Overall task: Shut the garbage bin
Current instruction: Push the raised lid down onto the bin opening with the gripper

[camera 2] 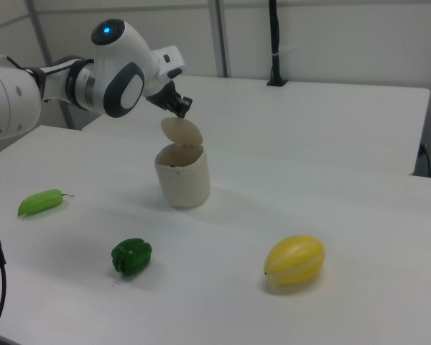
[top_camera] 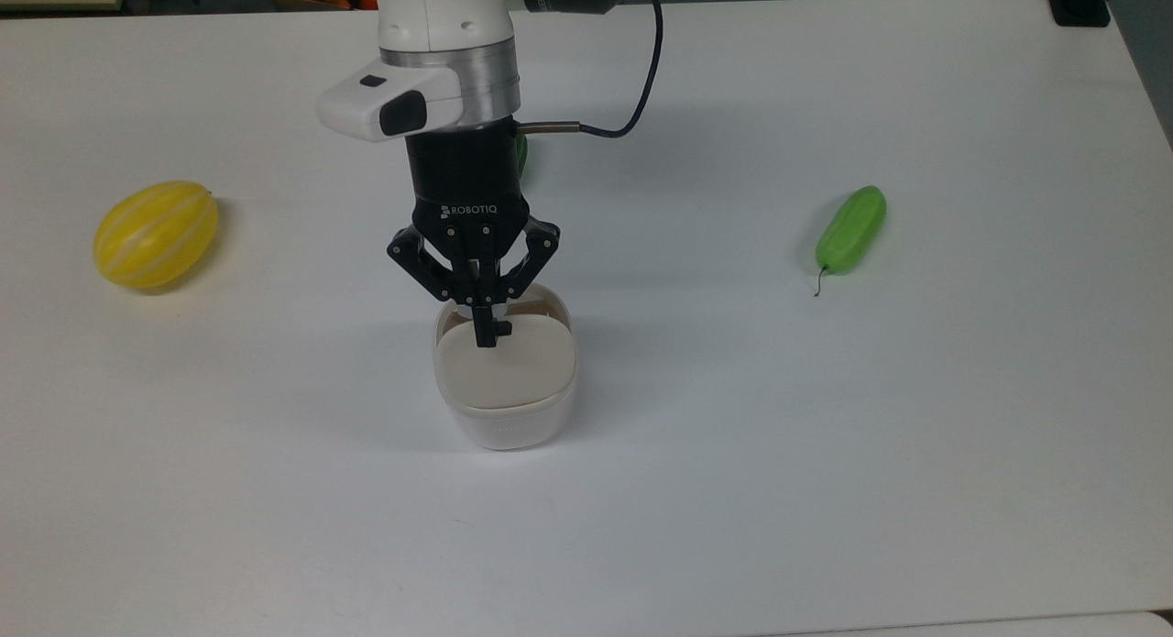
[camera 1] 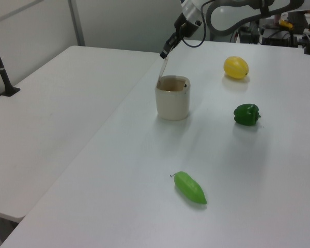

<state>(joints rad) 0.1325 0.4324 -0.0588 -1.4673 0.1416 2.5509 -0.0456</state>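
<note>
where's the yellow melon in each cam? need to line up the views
Top view: yellow melon at far left, mid-height.
Left view: upper right, beyond the garbage bin.
Right view: lower right, nearer than the bin.
Shared landmark: the garbage bin, mid-table with its lid up.

White garbage bin [top_camera: 505, 417] with beige lid [top_camera: 506, 368]; yellow white-striped melon [top_camera: 156, 234]; green pepper [camera 2: 131, 257].

garbage bin [top_camera: 505, 380] — 1 | yellow melon [top_camera: 156, 234] — 1 | green pepper [camera 2: 131, 256] — 1 | green cucumber [top_camera: 851, 228] — 1

Raised lid [camera 2: 181, 131] blocks the garbage bin [camera 2: 182, 176] — surroundings open.
</note>
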